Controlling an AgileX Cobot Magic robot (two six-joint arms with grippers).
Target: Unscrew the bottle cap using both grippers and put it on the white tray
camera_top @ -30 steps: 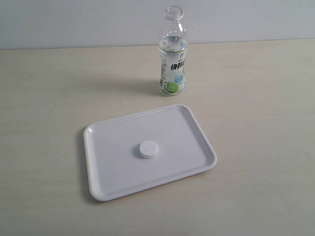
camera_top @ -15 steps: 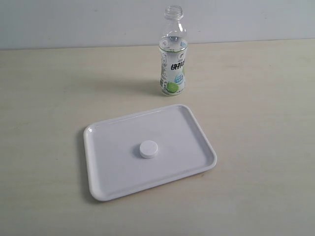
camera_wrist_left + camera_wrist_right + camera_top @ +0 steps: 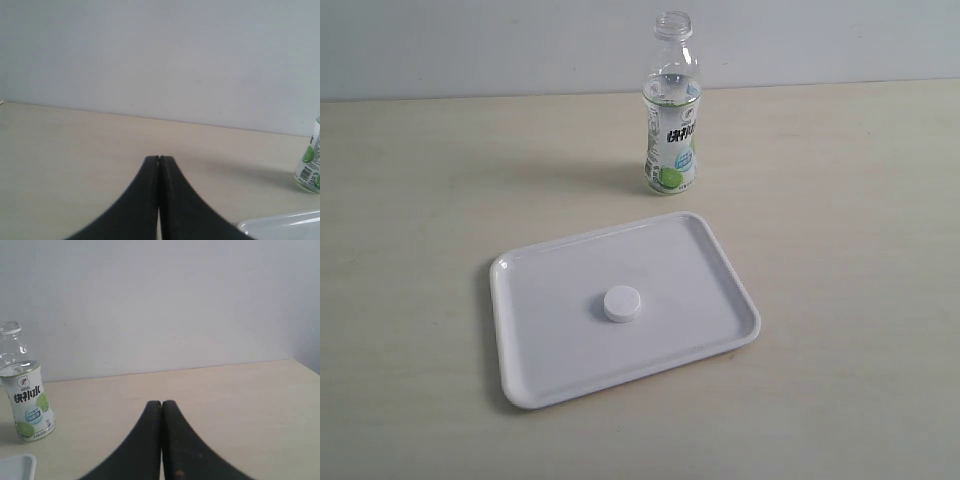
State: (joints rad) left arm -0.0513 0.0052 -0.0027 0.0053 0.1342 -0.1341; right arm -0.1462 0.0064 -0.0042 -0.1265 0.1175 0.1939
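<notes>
The small round white ribbed plastic cap (image 3: pixel 622 304) lies near the middle of the flat glossy white rectangular tray (image 3: pixel 535 360). The clear plastic green-labelled bottle (image 3: pixel 672 110) stands upright and uncapped on the pale table (image 3: pixel 860 200), beyond the tray. The black left gripper (image 3: pixel 159 159) and black right gripper (image 3: pixel 161 403) have their fingers pressed together, holding nothing.
</notes>
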